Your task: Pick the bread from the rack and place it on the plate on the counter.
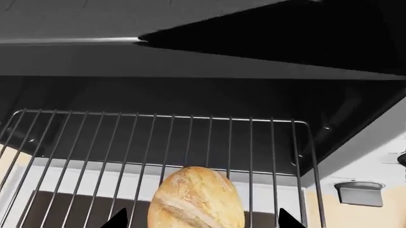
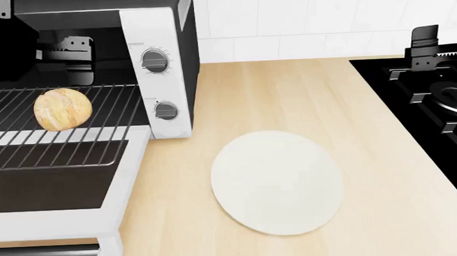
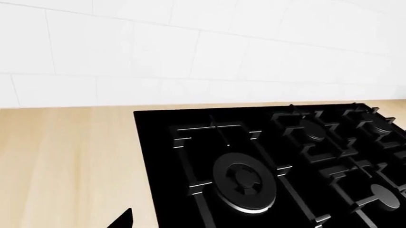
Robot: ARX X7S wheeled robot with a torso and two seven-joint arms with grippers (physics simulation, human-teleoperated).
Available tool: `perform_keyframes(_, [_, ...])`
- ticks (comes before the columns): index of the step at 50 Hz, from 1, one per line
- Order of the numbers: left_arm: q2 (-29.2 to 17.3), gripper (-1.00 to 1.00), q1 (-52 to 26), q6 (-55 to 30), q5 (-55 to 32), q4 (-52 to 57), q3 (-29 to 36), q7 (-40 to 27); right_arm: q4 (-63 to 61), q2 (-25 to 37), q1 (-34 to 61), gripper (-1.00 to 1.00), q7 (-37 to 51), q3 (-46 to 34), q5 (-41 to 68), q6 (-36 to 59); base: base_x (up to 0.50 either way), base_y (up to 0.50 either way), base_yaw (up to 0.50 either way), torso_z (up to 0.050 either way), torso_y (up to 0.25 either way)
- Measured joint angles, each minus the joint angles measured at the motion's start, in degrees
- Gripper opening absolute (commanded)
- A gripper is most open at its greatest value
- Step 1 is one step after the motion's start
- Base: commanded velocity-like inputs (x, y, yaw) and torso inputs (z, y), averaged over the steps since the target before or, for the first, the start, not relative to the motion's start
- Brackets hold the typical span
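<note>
The bread [image 2: 62, 109], a small golden-brown roll, lies on the dark wire rack [image 2: 98, 148] pulled out of the white-and-black toaster oven [image 2: 160, 61]. In the left wrist view the bread [image 1: 197, 199] sits between the two dark tips of my left gripper [image 1: 203, 219]. The jaws are wide open, with a gap on each side of the roll. The rack [image 1: 273, 142] stretches beyond it. The off-white plate [image 2: 277, 181] lies on the beige counter [image 2: 289, 96], to the right of the oven. My right gripper [image 3: 203, 222] shows one fingertip [image 3: 121, 219], set far out, over the counter beside the stove. It holds nothing.
The oven's dark glass door [image 2: 46, 185] hangs open toward me under the rack. A black stove top [image 2: 435, 101] with raised grates fills the right side and also shows in the right wrist view [image 3: 254, 166]. A white tiled wall [image 2: 286, 21] runs behind. I can make out both arms in the head view.
</note>
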Motion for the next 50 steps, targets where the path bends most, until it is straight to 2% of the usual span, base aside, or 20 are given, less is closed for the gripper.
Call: perform_keyframes(50, [-0.7, 1.00, 5.2, 2.6, 5.2, -0.1, 2.2, 5.5, 0.8, 0.2, -1.8, 1.00, -0.9, -0.5, -0.4, -1.8, 0.00, 0.00, 0.00, 0.000, 0.000])
